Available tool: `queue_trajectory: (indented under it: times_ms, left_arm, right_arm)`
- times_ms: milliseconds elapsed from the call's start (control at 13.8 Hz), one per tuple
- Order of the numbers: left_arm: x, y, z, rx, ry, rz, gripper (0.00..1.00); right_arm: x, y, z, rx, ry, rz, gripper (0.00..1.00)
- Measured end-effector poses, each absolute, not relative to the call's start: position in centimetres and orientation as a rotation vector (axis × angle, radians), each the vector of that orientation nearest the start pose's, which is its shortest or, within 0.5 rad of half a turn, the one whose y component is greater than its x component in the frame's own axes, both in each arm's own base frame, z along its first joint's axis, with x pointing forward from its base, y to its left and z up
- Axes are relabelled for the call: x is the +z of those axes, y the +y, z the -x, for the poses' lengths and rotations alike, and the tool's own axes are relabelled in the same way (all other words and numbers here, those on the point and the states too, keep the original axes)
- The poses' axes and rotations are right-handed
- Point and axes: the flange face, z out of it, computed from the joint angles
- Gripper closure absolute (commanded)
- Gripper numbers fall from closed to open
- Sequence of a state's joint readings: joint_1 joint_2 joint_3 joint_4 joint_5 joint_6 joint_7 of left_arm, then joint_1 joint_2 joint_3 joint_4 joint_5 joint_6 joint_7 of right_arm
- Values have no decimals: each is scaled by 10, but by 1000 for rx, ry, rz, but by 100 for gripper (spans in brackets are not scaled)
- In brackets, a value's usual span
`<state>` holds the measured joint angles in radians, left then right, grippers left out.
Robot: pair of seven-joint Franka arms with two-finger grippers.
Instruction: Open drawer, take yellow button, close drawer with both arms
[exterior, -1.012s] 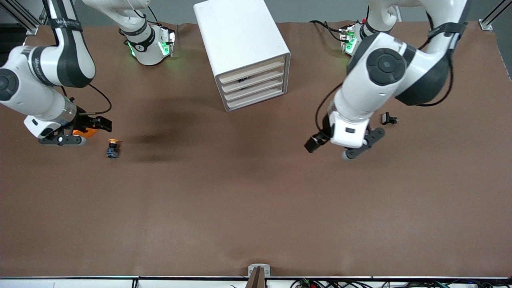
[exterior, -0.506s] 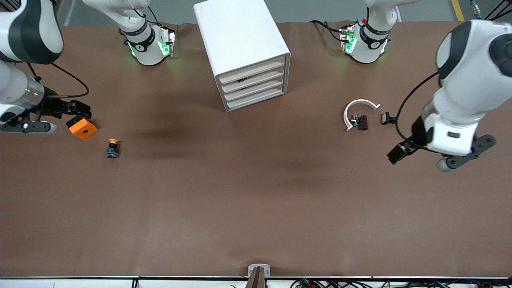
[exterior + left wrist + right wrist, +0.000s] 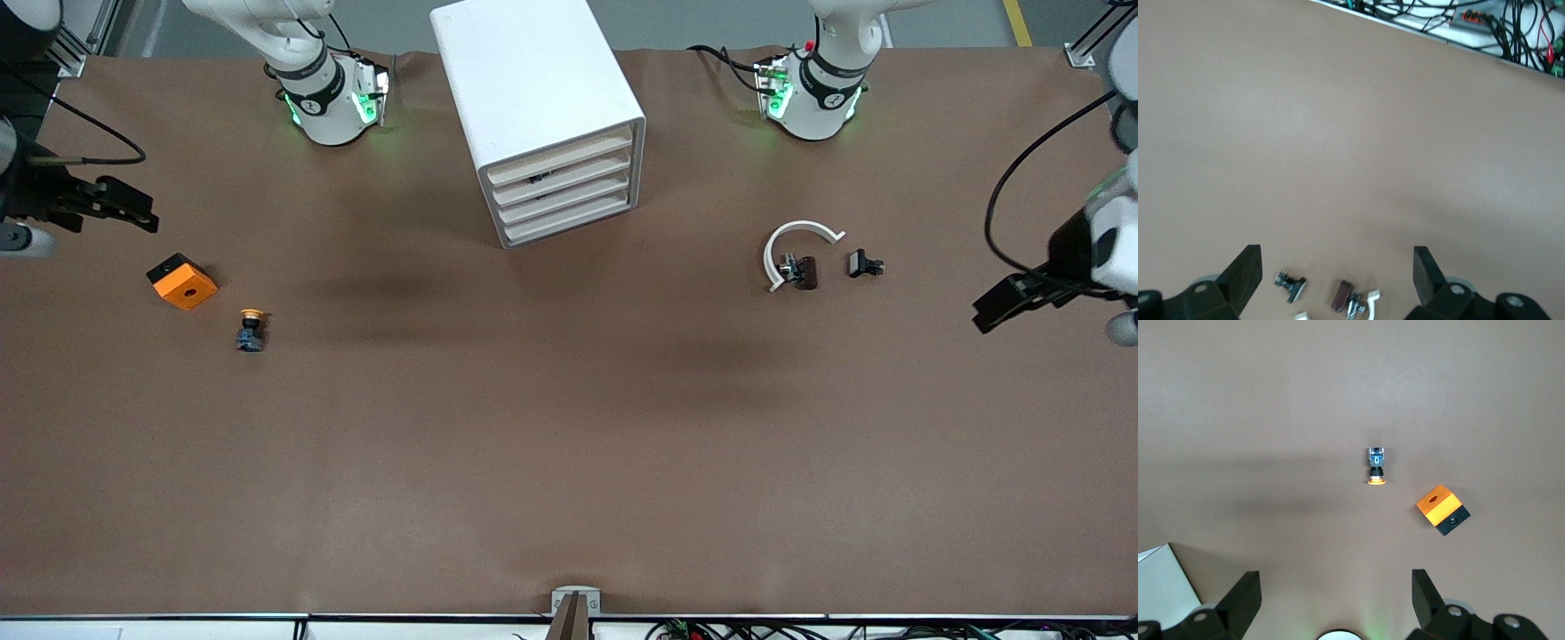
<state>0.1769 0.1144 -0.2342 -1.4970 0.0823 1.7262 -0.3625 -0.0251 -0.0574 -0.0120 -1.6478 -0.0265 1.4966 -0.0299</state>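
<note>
The main risk is a mix-up at the right arm's end of the table: the button (image 3: 251, 330) lies on the mat near a larger orange block with a hole (image 3: 181, 281), and a grasp aimed by colour alone could close on the block instead. The button is also small and lies on its side, so a pinch that lands off centre would likely roll it or push it along the mat.

The right gripper (image 3: 111, 206) hangs over the table's edge at the right arm's end, fingers (image 3: 1245, 597) spread wide and empty. The left gripper (image 3: 1009, 302) hangs over the left arm's end, fingers (image 3: 1246, 270) also spread and holding nothing; a small black clip (image 3: 864, 264) and a clip with a white arc (image 3: 794, 258) lie on the mat near it.

The button has a round orange cap on a dark grey-blue body, nearer the front camera than the block. All four drawers (image 3: 563, 190) of the white cabinet (image 3: 524, 80) look pushed in
</note>
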Motion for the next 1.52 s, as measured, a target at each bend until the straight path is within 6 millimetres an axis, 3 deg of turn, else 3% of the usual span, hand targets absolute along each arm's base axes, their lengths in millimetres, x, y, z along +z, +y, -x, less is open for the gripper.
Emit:
queue_trajectory:
  times_ms: [145,506,651,940,1518]
  left_arm:
    - [626,-4,-587,-156,-426,3086,0]
    - [641,-6,-540,-100,-343,3077,0]
    - [647,3,-528,-96,-341,3073,0]
    - [657,12,-520,-114,-250,3080,0]
    - [656,-11,-507,-27,-149,3081,0]
  right_arm:
    - [630,-23,-526,122,14,3162,0]
    - [651,-26,-525,64,27,3165,0]
    - [654,-28,-523,73,32,3164,0]
    - [653,-28,-523,81,32,3164,0]
    - [656,-27,-524,71,30,3164,0]
